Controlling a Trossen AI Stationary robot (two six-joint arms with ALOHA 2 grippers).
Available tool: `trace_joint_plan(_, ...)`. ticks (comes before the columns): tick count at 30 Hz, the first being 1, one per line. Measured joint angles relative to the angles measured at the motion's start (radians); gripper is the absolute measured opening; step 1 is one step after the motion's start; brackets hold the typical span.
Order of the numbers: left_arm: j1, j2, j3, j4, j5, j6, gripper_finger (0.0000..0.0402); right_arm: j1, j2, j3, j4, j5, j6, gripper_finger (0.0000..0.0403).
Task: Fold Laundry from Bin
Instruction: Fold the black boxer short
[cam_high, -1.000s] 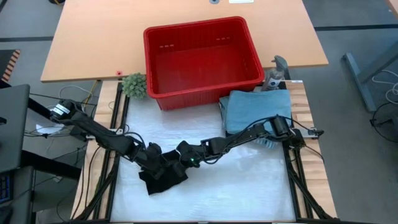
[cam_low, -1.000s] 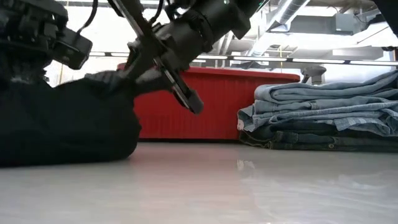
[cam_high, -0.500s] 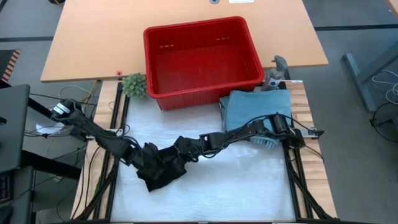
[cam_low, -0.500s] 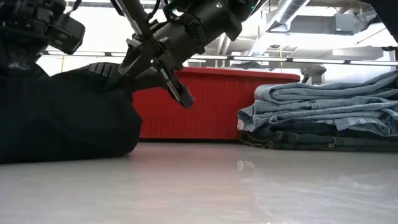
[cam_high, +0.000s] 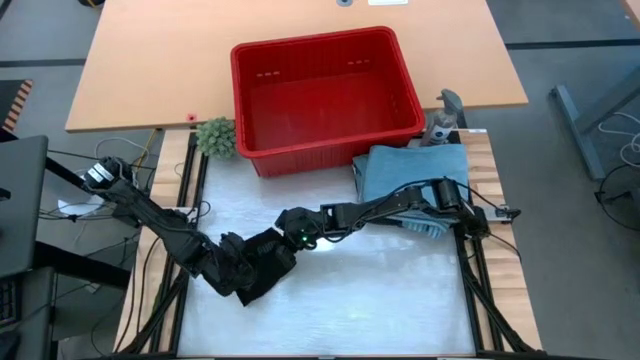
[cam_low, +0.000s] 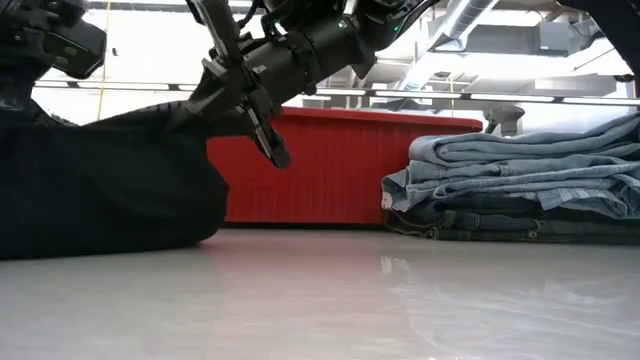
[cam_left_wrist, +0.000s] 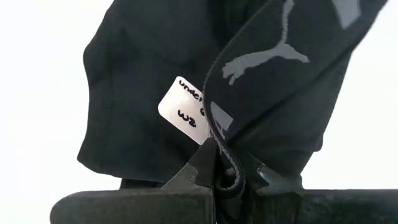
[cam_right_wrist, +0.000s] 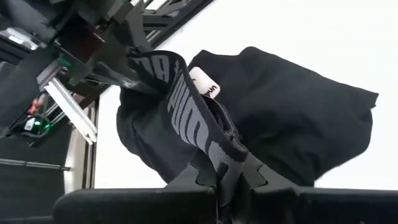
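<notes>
You have both grippers pinched on the waistband of the black garment (cam_high: 262, 270) at the near left of the table: the left gripper (cam_left_wrist: 216, 177) and the right gripper (cam_right_wrist: 227, 180), each clenched on the band. The band's grey letters are cut off by folds, but a leaping-cat logo (cam_left_wrist: 264, 59) shows, and the white tag (cam_left_wrist: 189, 111) reads only "unde…" and "W3". The red bin (cam_high: 325, 95) sits far centre, the folded denim (cam_high: 410, 175) just right of it.

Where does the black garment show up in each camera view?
High: black garment, lower left of centre, on the table.
Low: heaped at left.
Left wrist: fills the centre.
Right wrist: centre.
Shared landmark: its white label, in both wrist views.
</notes>
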Motion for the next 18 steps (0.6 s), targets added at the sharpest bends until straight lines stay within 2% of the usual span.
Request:
trace_joint_plan(13, -0.077, 0.012, -0.001, -0.040, -0.100, -0.154, 0.0002, -0.026, 0.001, 0.000, 0.082, -0.034, -0.033, 0.0034)
trace_joint_plan(18, -0.067, 0.068, -0.026, -0.023, -0.116, -0.172, 0.0002, -0.026, 0.001, 0.000, 0.069, -0.041, -0.037, 0.0034)
